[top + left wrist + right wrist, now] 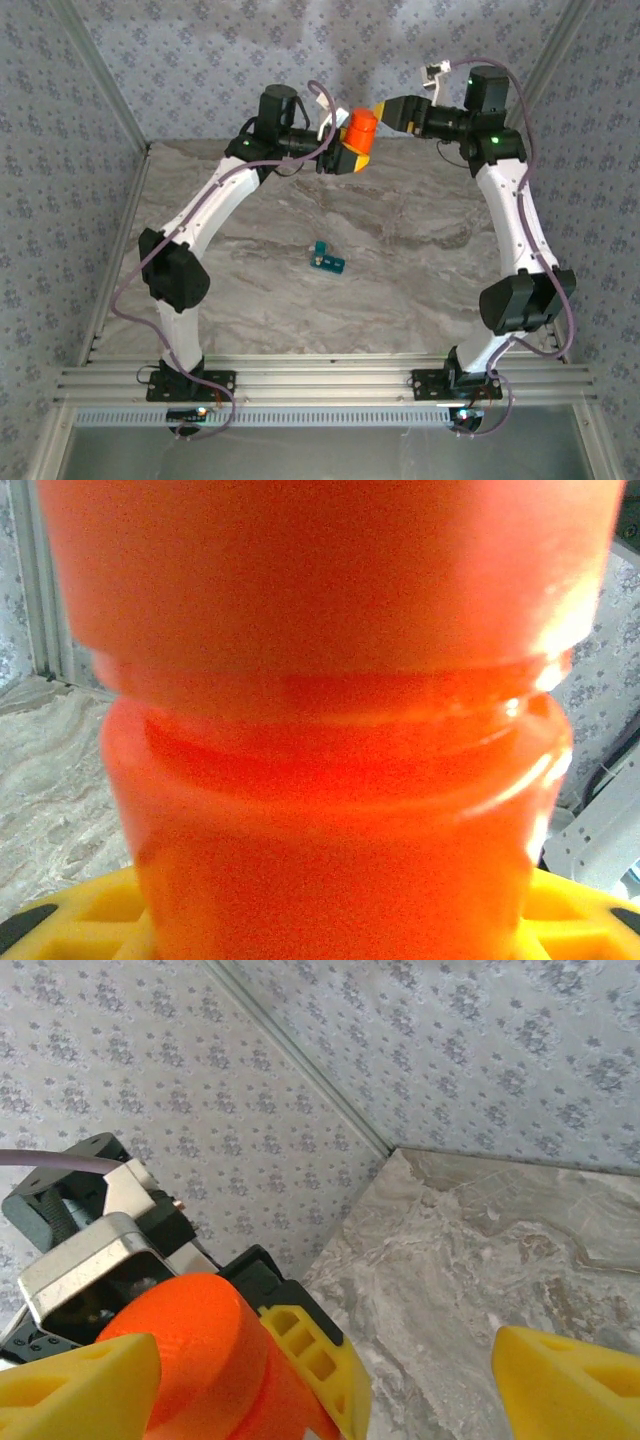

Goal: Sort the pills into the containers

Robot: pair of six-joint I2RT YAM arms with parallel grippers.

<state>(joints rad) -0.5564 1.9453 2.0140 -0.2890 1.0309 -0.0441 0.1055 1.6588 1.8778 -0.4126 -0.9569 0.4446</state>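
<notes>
An orange bottle (360,132) with its cap on hangs above the far middle of the table, and my left gripper (351,152) is shut on its body. In the left wrist view the bottle (330,730) looms close, with yellow fingers (80,920) at the bottom corners. My right gripper (383,113) is open just right of the cap. Its yellow fingertips (570,1380) stand wide apart, the cap (190,1345) against the left one. The small teal pill box, the containers (327,261), lies mid-table, far below both grippers. The pills are hidden.
Patterned walls enclose the marble table (420,260) at the back and both sides. An aluminium rail (320,380) with both arm bases runs along the near edge. The back left corner of the table (400,1160) lies beyond the right gripper.
</notes>
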